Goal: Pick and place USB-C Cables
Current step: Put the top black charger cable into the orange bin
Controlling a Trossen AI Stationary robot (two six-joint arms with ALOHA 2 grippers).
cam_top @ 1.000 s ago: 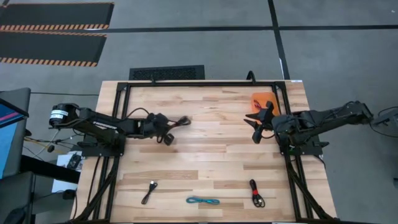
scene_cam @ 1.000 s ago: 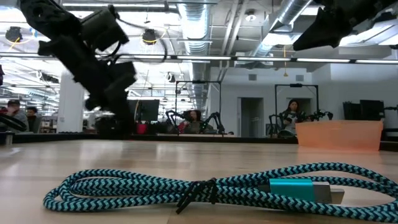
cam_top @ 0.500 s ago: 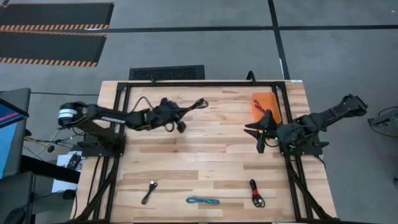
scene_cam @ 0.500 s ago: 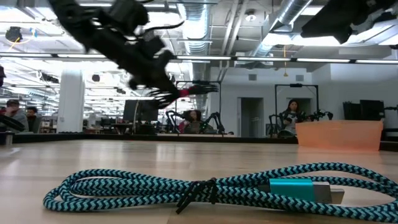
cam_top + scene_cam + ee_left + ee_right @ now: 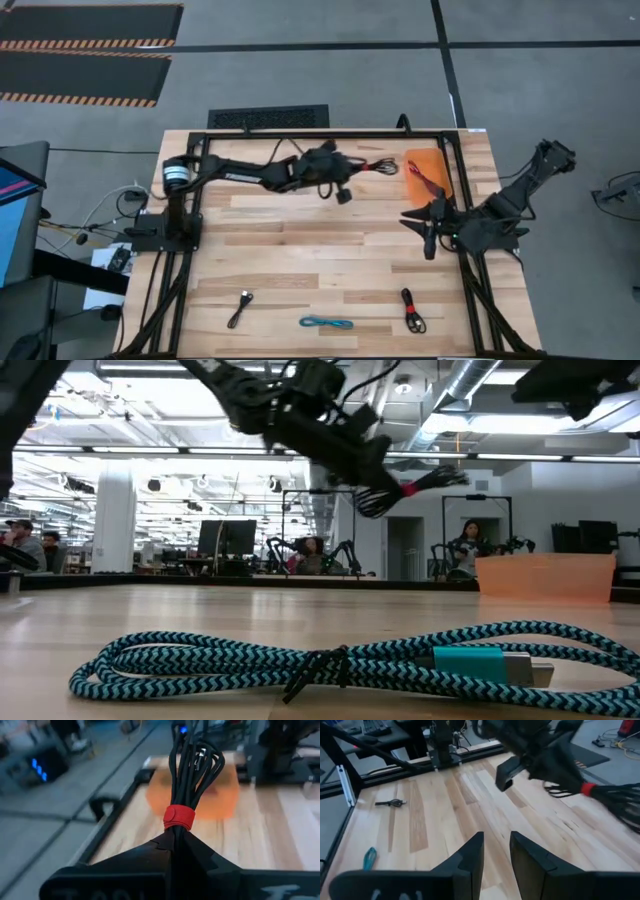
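Three cables were left lying along the near edge of the table (image 5: 330, 250) in the high view: a black-grey one (image 5: 240, 307), a teal one (image 5: 327, 323) and a black-and-red one (image 5: 412, 311). One reddish cable (image 5: 425, 181) seemed to be in the orange tray (image 5: 420, 160) already. A fifth, a black bundle with a red strap (image 5: 377, 167), was held by the left gripper (image 5: 352, 168) just beside the tray, so maybe a third of the job looked done. The right gripper (image 5: 429, 222) was parked near the right edge, below the tray.

Low view: the teal cable was spread up front, the bundle carried high, nothing blocking the tray.

Left wrist view: fingers were clamped tight on the bundle at its strap, tray straight ahead.

Right wrist view: fingers (image 5: 470, 860) were parted a bit, nothing held.
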